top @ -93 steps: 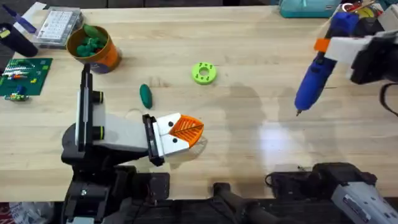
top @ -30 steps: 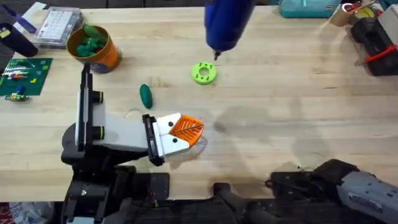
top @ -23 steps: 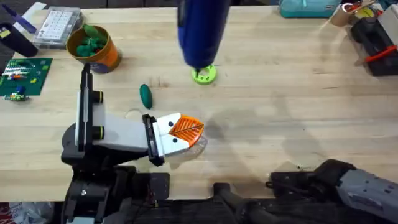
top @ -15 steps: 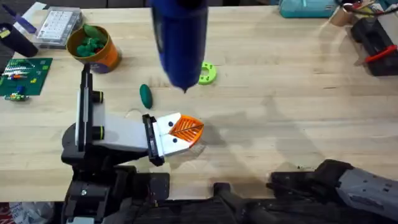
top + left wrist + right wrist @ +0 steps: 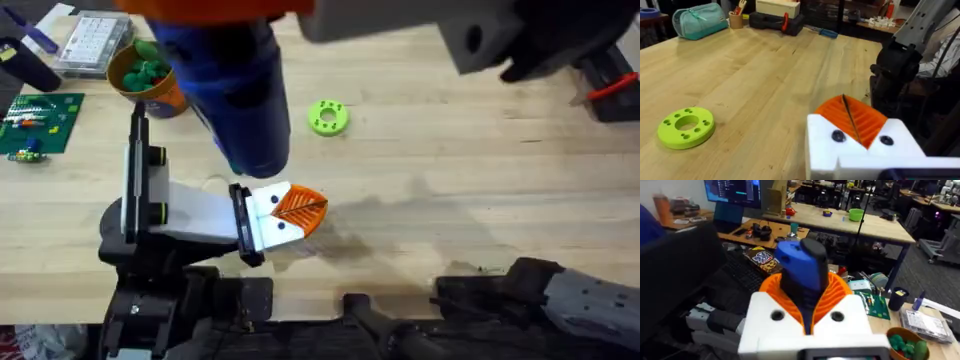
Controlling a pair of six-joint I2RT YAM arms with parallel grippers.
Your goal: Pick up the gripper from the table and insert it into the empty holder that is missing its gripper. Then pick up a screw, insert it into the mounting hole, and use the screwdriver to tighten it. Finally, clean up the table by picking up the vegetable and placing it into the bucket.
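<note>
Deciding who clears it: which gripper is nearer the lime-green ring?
Left. The left gripper sits low, just short of the ring; the right gripper, clamping the screwdriver, is raised high, off toward the bucket.

Pale wooden tabletop (image 5: 480,130); beyond, workbenches (image 5: 860,222), a lit monitor (image 5: 732,191).

Left gripper (image 5: 856,131): white blocky body, two dark round screws, orange ribbed fingers (image 5: 867,120). Right gripper (image 5: 807,315): same white block, dark screws, orange ribbed fingers (image 5: 832,296). Arm links black and grey.
</note>
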